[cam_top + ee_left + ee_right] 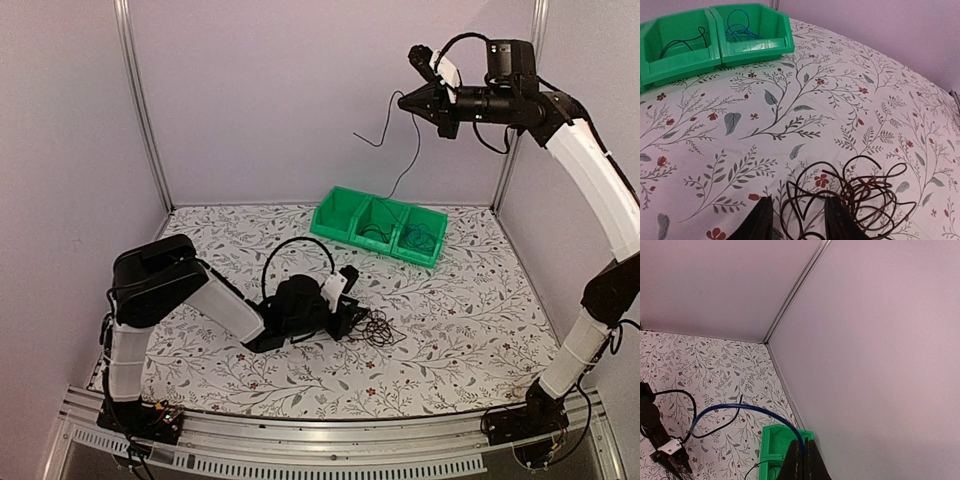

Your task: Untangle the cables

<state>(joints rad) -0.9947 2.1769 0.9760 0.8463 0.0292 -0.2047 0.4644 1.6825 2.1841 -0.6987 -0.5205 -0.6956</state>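
Note:
A dark brown cable [379, 328] lies in a tangled coil on the floral table; it also shows in the left wrist view [867, 192]. My left gripper [356, 316] rests low at the coil's left edge, open, its jaws [799, 222] astride the coil's nearest loops. My right gripper [407, 100] is raised high near the back wall, shut [804, 452] on a thin blue cable [740, 410]. That cable [414, 150] hangs down toward the green bins. A blue cable [740, 30] and a dark cable [685, 42] lie in two bin compartments.
The green three-compartment bin [345, 213] stands at the back centre of the table, also seen in the left wrist view [755, 50] and the right wrist view [771, 437]. Lilac walls close in the back and both sides. A thick black hose [290, 245] loops over the left arm.

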